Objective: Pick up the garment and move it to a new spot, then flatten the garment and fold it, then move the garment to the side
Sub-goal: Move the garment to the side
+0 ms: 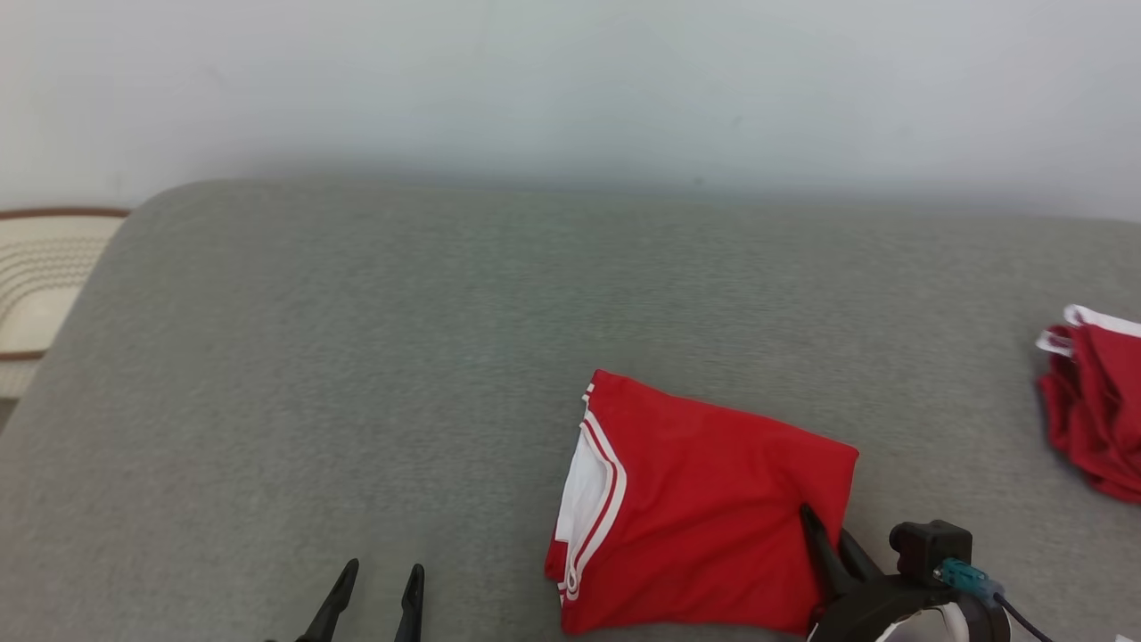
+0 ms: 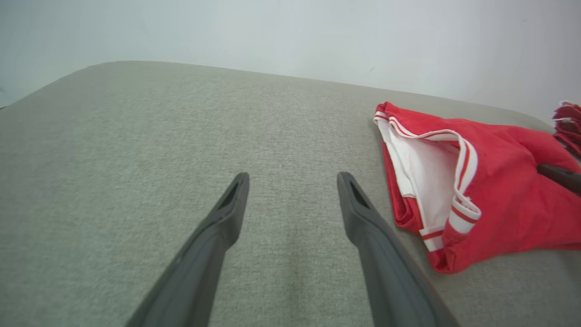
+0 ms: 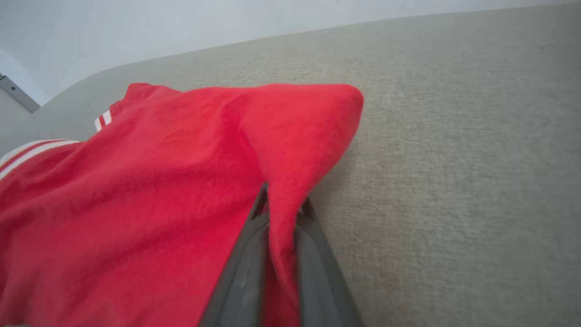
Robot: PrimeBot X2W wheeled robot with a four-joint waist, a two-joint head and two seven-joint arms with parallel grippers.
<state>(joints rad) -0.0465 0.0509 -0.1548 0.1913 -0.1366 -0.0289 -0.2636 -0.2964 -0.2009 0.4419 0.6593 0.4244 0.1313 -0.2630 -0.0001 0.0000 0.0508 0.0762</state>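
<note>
Near edge of grey cushion [image 1: 357, 357]: left gripper [image 1: 385, 575] open, empty, left of the garment. Right gripper [image 3: 283, 200] pinched shut on a thin ridge of the folded red garment [image 1: 704, 508], at its right side. Risk: the pinch may catch the top layer only, so a sideways pull peels the fold open or slips off. Farther right, a second red garment [image 1: 1092, 401] at the cushion's right edge could be swept into.

The left gripper [image 1: 383, 567] is held at seven o'clock in the head view, fingers spread wide and pointed toward twelve. The right gripper [image 1: 824, 522] is seen at five o'clock, aimed toward eleven, pinched onto the garment [image 1: 704, 499].
</note>
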